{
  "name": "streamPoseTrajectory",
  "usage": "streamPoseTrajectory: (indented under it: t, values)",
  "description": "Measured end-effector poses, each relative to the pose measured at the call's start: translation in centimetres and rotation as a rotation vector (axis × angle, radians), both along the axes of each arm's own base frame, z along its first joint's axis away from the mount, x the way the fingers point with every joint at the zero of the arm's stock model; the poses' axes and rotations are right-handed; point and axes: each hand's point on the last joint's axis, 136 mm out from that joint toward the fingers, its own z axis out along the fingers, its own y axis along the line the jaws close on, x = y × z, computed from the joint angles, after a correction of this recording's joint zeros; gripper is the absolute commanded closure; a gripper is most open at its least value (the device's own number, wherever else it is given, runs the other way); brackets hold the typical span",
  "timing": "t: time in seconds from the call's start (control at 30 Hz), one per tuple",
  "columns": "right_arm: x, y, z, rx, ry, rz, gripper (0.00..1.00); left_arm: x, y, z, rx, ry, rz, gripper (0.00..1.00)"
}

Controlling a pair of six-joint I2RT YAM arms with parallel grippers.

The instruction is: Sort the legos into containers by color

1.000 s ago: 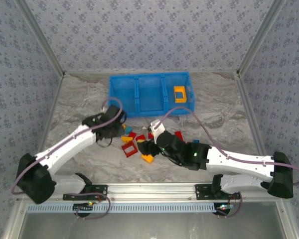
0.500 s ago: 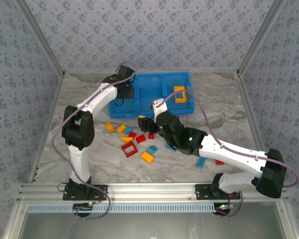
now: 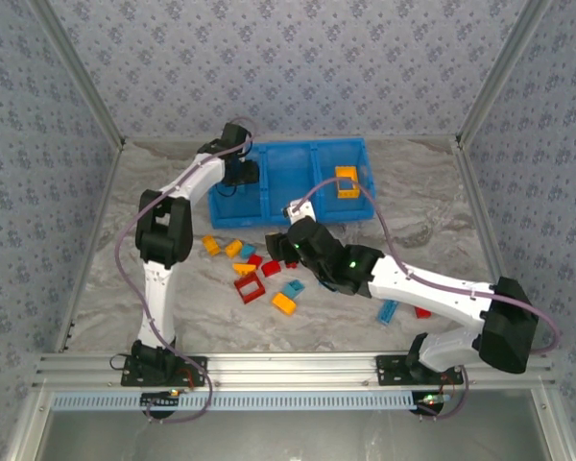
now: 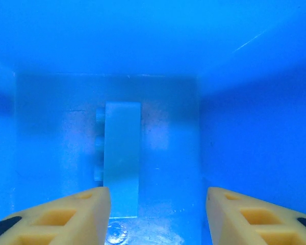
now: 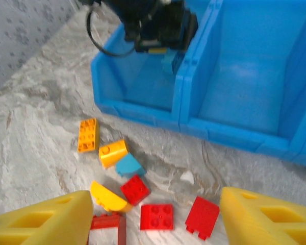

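The left gripper (image 3: 242, 175) hangs inside the leftmost compartment of the blue bin (image 3: 293, 146), which sits at the far side of the table (image 3: 154, 192). In the left wrist view its fingers (image 4: 66, 214) stand apart and grip nothing. A light blue brick (image 4: 121, 158) shows against the compartment floor just beyond them. An orange frame piece (image 3: 346, 181) lies in the rightmost compartment. Near of the bin, loose bricks (image 3: 259, 274) are scattered on the table, among them an orange brick (image 5: 87, 135), a red brick (image 5: 134, 189) and a red frame (image 3: 250, 288). The right gripper (image 3: 276, 240) hovers over this scatter with its jaws spread wide and empty. Further right lie a blue brick (image 3: 388, 310) and a red one (image 3: 422, 312).
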Motion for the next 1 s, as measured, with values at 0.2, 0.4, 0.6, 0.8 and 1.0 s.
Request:
streamPoseTrajectory:
  t: [0.2,0.4,0.6,0.8,1.0]
  values:
    - [-1.0,0.9,-5.4,-0.125,0.152,0.032,0.63,-3.8,1.6,3.4,0.008,-0.01,0.04,0.45]
    - [-2.6,5.7,-10.6,-0.265,0.323,0.15,0.7,-12.3,2.7,13.5,-0.034,-0.188,0.028,0.4]
    - [-3.8,7.7,-14.4,-0.333,0.444,0.203,0.71,-23.6,3.7,16.3,-0.112,-0.256,-0.06,0.31]
    - [-3.8,7.9,-16.9,-0.374,0.519,0.203,0.75,-32.5,5.9,15.2,-0.201,-0.159,-0.101,0.27]
    - [-3.6,7.5,-18.4,-0.398,0.56,0.186,0.85,-39.0,7.7,13.9,-0.267,-0.017,-0.077,0.29]
